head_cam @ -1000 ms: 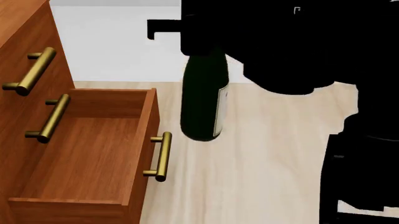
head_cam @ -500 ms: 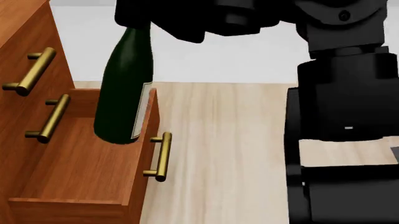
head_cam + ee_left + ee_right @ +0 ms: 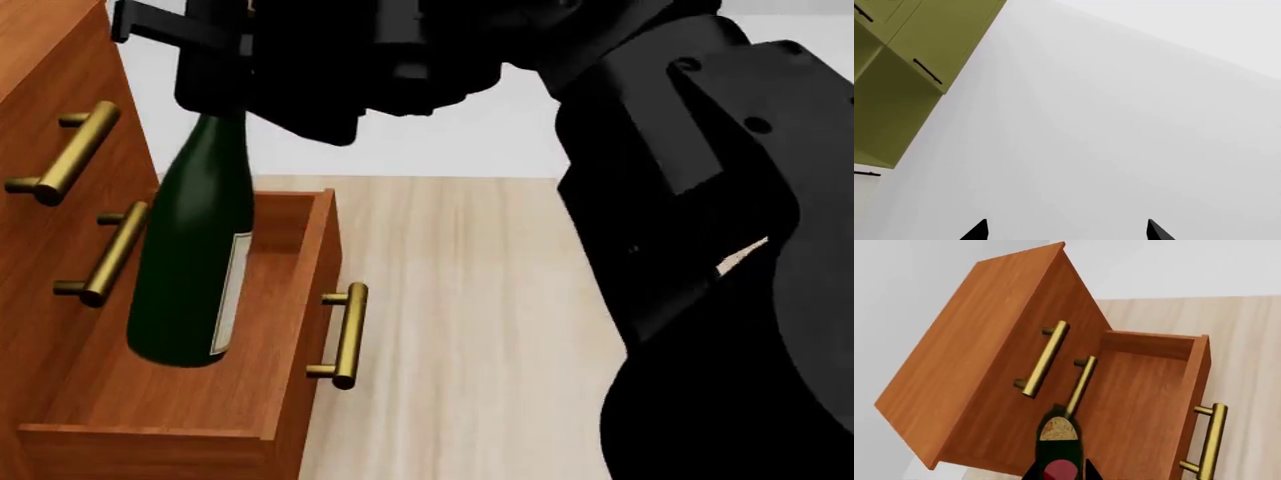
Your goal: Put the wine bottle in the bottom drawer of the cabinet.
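Note:
The dark green wine bottle [image 3: 194,260] hangs upright over the open bottom drawer [image 3: 174,370], its base just above the drawer floor. My right gripper [image 3: 218,85] is shut on its neck from above. In the right wrist view the tan cork [image 3: 1057,429] shows between the gripper's [image 3: 1061,473] black fingertips [image 3: 1091,471], with the reddish-brown cabinet [image 3: 981,350] and the drawer's inside [image 3: 1141,400] below. The left gripper [image 3: 1066,231] is open and empty, facing a white wall; it does not show in the head view.
The drawer's brass handle [image 3: 344,335] sticks out toward the pale wood floor [image 3: 467,320]. Two upper drawer handles [image 3: 74,150] project from the cabinet front [image 3: 34,250]. My right arm [image 3: 694,250] fills the head view's right side. Green wall cupboards [image 3: 901,75] show in the left wrist view.
The right arm has carried the bottle leftward, from above the floor beside the drawer to over the drawer's inside, and lower. The drawer has stayed open.

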Available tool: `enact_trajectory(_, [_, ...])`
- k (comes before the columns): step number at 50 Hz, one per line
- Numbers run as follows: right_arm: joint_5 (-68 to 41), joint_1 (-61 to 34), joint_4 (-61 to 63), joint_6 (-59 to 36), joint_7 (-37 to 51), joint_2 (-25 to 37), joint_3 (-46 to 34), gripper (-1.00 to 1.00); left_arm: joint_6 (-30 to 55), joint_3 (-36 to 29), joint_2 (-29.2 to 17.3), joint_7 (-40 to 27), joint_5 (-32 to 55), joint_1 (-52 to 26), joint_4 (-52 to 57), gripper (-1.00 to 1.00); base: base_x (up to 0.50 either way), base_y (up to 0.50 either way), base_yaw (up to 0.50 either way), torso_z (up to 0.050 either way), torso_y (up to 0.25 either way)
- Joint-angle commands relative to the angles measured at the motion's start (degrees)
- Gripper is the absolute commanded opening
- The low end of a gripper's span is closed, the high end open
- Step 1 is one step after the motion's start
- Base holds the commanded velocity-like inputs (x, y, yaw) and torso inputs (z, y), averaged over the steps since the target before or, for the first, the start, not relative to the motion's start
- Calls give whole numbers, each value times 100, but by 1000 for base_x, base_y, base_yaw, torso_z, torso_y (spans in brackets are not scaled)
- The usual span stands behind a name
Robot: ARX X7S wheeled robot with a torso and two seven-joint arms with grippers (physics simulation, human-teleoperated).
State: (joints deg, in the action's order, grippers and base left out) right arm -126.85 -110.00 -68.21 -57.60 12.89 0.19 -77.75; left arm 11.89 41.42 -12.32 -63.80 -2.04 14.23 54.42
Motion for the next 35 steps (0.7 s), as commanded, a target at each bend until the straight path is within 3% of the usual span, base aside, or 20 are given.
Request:
enact_trajectory(1, [-1544, -113, 90, 629, -575, -18, -1799, -100, 29, -23, -26, 24, -33, -2, 52, 100, 0, 0, 0, 0, 10])
enact_trajectory(35, [-787, 178, 541, 1048, -947, -19, -1656, -100, -133, -289, 3, 48, -294, 48, -99, 100, 0, 0, 0, 0, 0])
